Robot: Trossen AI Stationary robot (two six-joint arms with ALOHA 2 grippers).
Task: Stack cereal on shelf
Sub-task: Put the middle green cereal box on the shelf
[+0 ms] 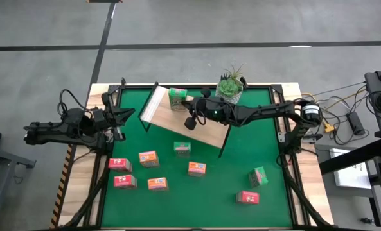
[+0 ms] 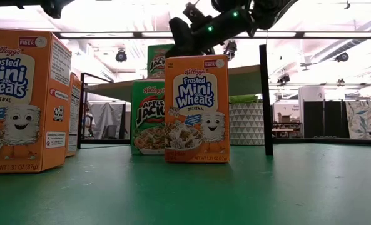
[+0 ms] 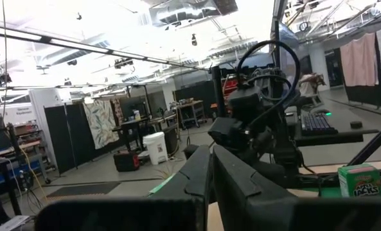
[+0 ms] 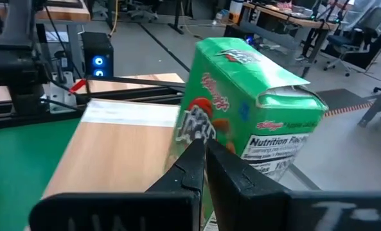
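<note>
The shelf (image 1: pixel 206 131) is a light-wood board raised on a black frame at the back of the green mat. One green cereal box (image 1: pixel 177 97) stands upright on its far left end, and it shows large in the right wrist view (image 4: pixel 254 96). My right gripper (image 1: pixel 189 121) reaches in from the right. It hovers shut over the shelf, its tips (image 4: pixel 203 149) just before the box's printed front. My left gripper (image 1: pixel 122 115) waits shut at the table's left edge, touching nothing. Several more cereal boxes stand on the mat. My right gripper's shut fingertips (image 4: pixel 196 154) stand level in front of the green box's printed front (image 4: pixel 206 119), low on it. I cannot tell whether they touch it. The box stands upright on its base on the shelf.
A potted plant (image 1: pixel 230 86) stands behind the shelf. On the mat are pink-red (image 1: pixel 119 164), orange (image 1: pixel 148 158) and green (image 1: pixel 182 149) boxes, and a green (image 1: pixel 259 175) and a pink-red (image 1: pixel 247 197) one at the near right. In the low view an orange box (image 2: pixel 196 109) stands before a green one (image 2: pixel 149 115).
</note>
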